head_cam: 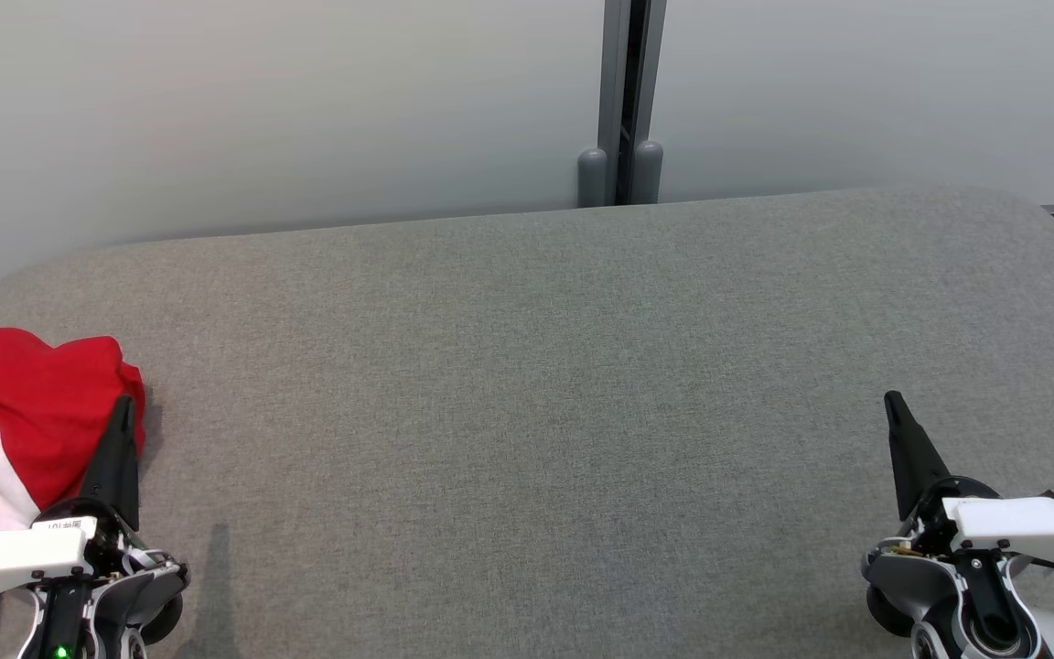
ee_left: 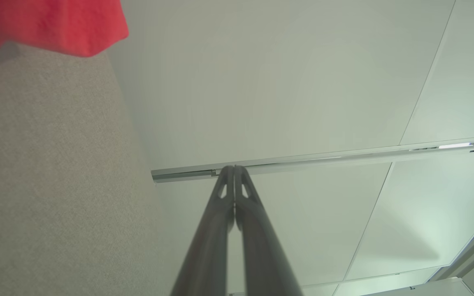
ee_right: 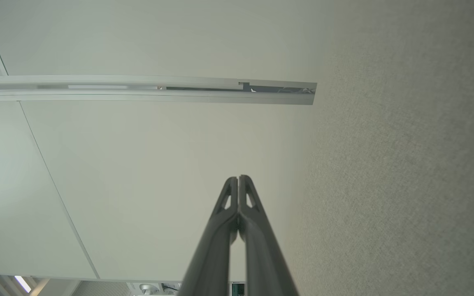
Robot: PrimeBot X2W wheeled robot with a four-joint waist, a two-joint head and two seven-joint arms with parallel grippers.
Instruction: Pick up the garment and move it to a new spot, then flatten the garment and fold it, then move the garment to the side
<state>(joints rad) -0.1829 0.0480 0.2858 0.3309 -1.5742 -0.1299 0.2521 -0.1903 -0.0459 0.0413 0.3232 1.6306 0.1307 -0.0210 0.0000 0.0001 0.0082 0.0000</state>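
Note:
The garment (head_cam: 19, 416) is red with a white stripe and lies bunched at the left edge of the grey padded surface (head_cam: 527, 412). A red corner of the garment (ee_left: 52, 24) hangs at the top left of the left wrist view. My left gripper (head_cam: 124, 407) is shut with nothing in it; its tip overlaps the garment's right edge in the head view, and whether it touches the cloth I cannot tell. Its two fingers (ee_left: 234, 170) press together. My right gripper (head_cam: 893, 403) is shut and empty at the lower right, far from the garment, fingers (ee_right: 239, 181) together.
A pale wall panel (head_cam: 262, 110) runs behind the surface, with a dark vertical post (head_cam: 623, 101) at its middle. The surface's rounded back corners (head_cam: 1030, 206) mark its far edge. A metal rail (ee_right: 146, 88) crosses the wall in both wrist views.

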